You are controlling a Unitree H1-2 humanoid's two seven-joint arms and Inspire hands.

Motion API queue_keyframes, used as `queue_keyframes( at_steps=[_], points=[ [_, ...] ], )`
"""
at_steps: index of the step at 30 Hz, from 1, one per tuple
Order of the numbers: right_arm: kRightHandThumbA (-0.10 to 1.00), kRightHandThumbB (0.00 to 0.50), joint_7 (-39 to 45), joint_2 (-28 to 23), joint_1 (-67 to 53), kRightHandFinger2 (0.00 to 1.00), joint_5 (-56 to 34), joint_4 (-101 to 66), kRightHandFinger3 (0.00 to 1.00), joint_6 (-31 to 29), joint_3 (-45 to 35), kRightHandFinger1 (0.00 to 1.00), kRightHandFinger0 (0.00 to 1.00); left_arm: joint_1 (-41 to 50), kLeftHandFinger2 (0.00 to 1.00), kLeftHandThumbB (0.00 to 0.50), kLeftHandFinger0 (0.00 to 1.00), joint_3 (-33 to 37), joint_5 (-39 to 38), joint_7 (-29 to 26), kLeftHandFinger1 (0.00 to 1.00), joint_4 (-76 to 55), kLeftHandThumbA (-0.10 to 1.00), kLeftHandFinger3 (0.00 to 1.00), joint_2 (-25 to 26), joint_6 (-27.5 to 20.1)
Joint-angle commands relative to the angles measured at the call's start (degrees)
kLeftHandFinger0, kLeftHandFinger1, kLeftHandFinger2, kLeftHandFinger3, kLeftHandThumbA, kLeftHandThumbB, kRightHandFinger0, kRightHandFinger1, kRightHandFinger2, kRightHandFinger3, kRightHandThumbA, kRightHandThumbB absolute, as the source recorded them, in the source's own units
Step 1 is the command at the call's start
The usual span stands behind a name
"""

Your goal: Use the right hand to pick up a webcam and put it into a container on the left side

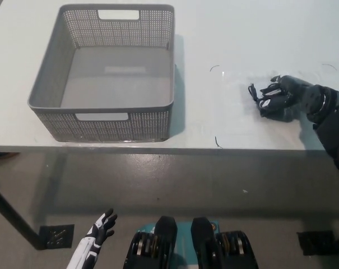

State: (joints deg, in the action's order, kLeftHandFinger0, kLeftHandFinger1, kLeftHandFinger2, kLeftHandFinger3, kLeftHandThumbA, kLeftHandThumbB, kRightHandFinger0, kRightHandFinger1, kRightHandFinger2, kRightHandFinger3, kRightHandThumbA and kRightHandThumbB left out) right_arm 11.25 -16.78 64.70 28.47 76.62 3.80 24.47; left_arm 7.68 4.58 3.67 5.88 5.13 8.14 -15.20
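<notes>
A black webcam [263,96] with a looped cable lies on the white table [225,33] at the right. My black right hand [287,95] reaches in from the right edge, its fingers [273,87] curled around the webcam's body, which still rests on the table. The webcam is mostly covered by the hand; only its left end and cable loop show. The grey perforated basket [102,124] stands empty on the table's left side. My white left hand [97,234] hangs low at the bottom left, below the table, fingers apart and holding nothing.
The table's front edge [169,149] runs across the middle of the picture, with dark floor below it. Small thin dark marks [215,68] lie on the table between the basket and the webcam. Bare table separates basket and webcam.
</notes>
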Motion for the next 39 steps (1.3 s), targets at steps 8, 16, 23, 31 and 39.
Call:
queue_keyframes(
  at_steps=[8, 16, 23, 31, 39],
  points=[
    [-0.1, 0.189, -11.6, -0.4, -0.7, 0.39, -2.5, 0.7, 0.41, -7.3, -3.2, 0.16, 0.01, -1.8, 1.0, 0.077, 1.0, -0.2, -0.7, 0.6, 1.0, -0.9, 1.0, 1.0, 0.4, -0.4],
    [-0.1, 0.17, -17.0, -0.8, -0.9, 0.86, -4.7, 1.2, 0.84, -11.4, -7.6, 0.5, 0.02, -2.5, 1.0, 0.066, 1.0, -0.3, -1.3, 0.9, 1.0, -1.0, 1.0, 1.0, 0.5, -0.1],
    [-0.1, 0.166, -18.3, -1.3, -0.4, 0.88, -5.1, 1.2, 0.84, -12.4, -8.4, 0.51, 0.02, -3.1, 1.0, 0.06, 1.0, -0.2, -0.7, 0.8, 1.0, -0.7, 1.0, 1.0, 0.8, -0.3],
    [-0.1, 0.177, -21.5, -1.9, 1.5, 0.81, -6.4, 0.2, 0.8, -14.6, -10.5, 0.41, 0.0, -3.9, 1.0, 0.058, 1.0, -0.3, -0.2, 0.6, 1.0, -0.1, 1.0, 1.0, 1.1, -0.6],
    [-0.1, 0.173, -22.7, -2.4, 3.9, 0.76, -7.0, -1.9, 0.77, -14.5, -12.3, 0.36, 0.0, -3.7, 1.0, 0.071, 1.0, -0.2, -0.9, 1.0, 1.0, -0.4, 1.0, 1.0, 1.2, -0.1]
  ],
)
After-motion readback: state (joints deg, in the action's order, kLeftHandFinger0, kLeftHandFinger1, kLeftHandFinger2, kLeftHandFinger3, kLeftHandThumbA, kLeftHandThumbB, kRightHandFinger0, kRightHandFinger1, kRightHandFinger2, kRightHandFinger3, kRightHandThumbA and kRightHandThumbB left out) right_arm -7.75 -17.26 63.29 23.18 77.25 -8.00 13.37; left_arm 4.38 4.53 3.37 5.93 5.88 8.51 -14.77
